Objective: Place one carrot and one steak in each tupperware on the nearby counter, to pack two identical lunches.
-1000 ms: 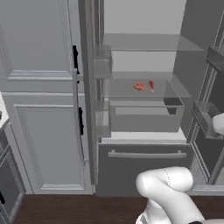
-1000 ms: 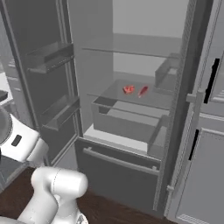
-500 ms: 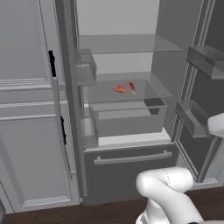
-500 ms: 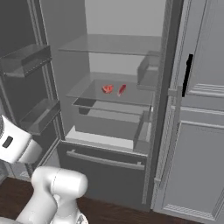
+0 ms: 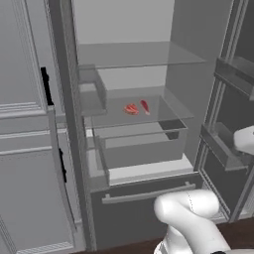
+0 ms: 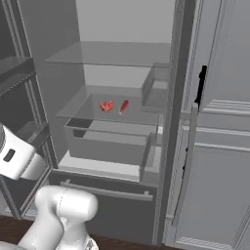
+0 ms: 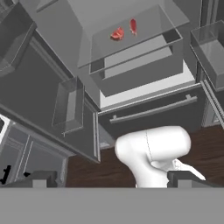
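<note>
A: Figure, read left to right. What lies on the glass shelf (image 5: pixel 149 116) of the open fridge?

B: Two small red items side by side. The broader, paler-streaked one on the left is a steak (image 5: pixel 131 109); just to its right lies a narrower reddish piece (image 5: pixel 145 106), too small to say whether it is a second steak or a carrot. The right base view shows the same pair, steak (image 6: pixel 106 105) to the left of the slim piece (image 6: pixel 124 105).

A: And the pincer?

B: In the hand view the pincer (image 7: pixel 109 178) has its two dark fingertips (image 7: pixel 38 178) spread wide with nothing between them, well back from the shelf and looking down over the lower drawer (image 7: pixel 148 110).

A: What could go wrong from here?

B: Judging from these views, three things. The items lie close together, so wide jaws may catch both or nudge one away. The shelf sits under another shelf (image 5: pixel 134 54), so a steep approach may strike glass. The left door bins (image 7: pixel 68 105) and the right door bins (image 7: pixel 210 50) narrow the path.
</note>
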Tool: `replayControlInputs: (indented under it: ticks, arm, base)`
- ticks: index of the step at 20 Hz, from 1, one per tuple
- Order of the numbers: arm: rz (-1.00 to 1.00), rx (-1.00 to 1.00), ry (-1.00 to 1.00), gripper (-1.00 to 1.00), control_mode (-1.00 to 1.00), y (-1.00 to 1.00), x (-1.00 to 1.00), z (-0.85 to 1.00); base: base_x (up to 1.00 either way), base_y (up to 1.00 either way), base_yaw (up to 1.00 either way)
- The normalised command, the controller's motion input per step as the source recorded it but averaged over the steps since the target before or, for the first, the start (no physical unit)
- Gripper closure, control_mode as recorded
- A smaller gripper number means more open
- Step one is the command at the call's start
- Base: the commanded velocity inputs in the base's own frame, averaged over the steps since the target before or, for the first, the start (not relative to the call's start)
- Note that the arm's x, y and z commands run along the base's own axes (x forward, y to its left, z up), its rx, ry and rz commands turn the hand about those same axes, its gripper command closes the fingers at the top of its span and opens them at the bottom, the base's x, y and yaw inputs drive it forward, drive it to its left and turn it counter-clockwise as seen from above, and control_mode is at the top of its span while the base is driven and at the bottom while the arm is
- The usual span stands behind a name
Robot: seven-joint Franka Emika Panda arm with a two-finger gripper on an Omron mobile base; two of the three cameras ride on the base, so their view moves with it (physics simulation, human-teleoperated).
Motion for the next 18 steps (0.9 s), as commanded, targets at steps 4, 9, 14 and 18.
replayControlInputs:
  ticks: [4,9,14,18]
  arm:
    - [0.00,0.00,0.00,-1.00,1.00,0.00,0.00,0.00]
    - [0.00,0.00,0.00,-1.00,1.00,0.00,0.00,0.00]
    - [0.00,0.00,0.00,-1.00,1.00,0.00,0.00,0.00]
    - [0.00,0.00,0.00,-1.00,1.00,0.00,0.00,0.00]
  base:
    - [0.28,0.17,-0.26]
    - [0.48,0.13,-0.14]
    - [0.47,0.10,-0.01]
    - [0.48,0.11,0.00]
